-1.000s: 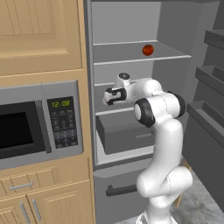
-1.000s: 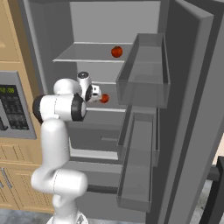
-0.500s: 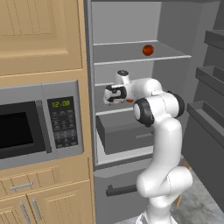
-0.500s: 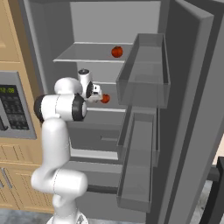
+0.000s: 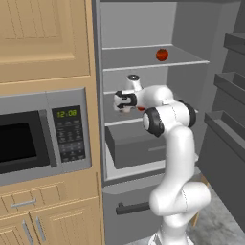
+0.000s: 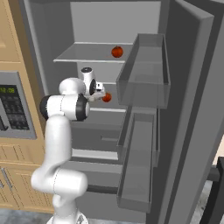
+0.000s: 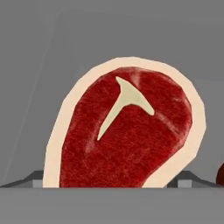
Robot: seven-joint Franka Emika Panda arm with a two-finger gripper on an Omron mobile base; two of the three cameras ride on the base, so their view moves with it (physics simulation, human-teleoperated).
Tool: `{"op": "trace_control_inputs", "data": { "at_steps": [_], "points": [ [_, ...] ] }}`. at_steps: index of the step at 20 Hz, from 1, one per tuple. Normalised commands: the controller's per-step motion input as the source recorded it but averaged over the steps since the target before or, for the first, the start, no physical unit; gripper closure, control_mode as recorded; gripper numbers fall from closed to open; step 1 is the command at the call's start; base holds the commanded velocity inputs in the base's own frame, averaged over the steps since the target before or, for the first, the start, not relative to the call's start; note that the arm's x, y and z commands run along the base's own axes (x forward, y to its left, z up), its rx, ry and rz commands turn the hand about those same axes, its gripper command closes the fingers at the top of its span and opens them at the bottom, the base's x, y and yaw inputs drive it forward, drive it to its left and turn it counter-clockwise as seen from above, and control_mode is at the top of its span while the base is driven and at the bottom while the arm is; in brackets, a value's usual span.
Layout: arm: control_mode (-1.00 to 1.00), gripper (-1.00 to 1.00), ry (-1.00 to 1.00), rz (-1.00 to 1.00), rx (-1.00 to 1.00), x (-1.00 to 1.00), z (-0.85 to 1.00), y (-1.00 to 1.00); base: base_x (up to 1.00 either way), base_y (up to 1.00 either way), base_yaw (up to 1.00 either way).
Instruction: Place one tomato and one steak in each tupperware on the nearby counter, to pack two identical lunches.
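Fridge shelf point(image 7: 39, 52) is filling the frame; gripper point(image 7: 112, 186), jaws spread, is straddling the centred steak point(image 7: 124, 131) — close squarely, I'd judge.

In the hand view the steak point(image 7: 127, 131) is cut off along its lower edge. Just right of it, 1 dark red object point(image 7: 220, 175) is clipped by the frame. In the left base view, the gripper point(image 5: 123, 101) hides most of the steak on the fridge shelf point(image 5: 129, 122).

Even, soft rendered light throughout; the fridge point(image 5: 153, 43) interior is dim grey, shadows faint, no glare, edges slightly soft.
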Motion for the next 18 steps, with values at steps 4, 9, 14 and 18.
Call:
{"op": "trace_control_inputs", "data": {
  "at_steps": [4,9,14,18],
  "points": [
    [-1.0,-1.0,-0.02,-0.01,0.0,0.0,-0.84,0.0,0.0,0.0,0.0],
    [-1.0,1.0,0.11,-0.06,0.0,-0.06,-0.56,-0.06,0.0,0.0,0.0],
    [-1.0,1.0,0.23,-0.04,0.02,-0.4,-0.31,-0.43,0.0,0.0,0.0],
    [-1.0,1.0,0.08,0.02,0.02,-0.55,-0.28,-0.22,0.0,0.0,0.0]
  ]
}}
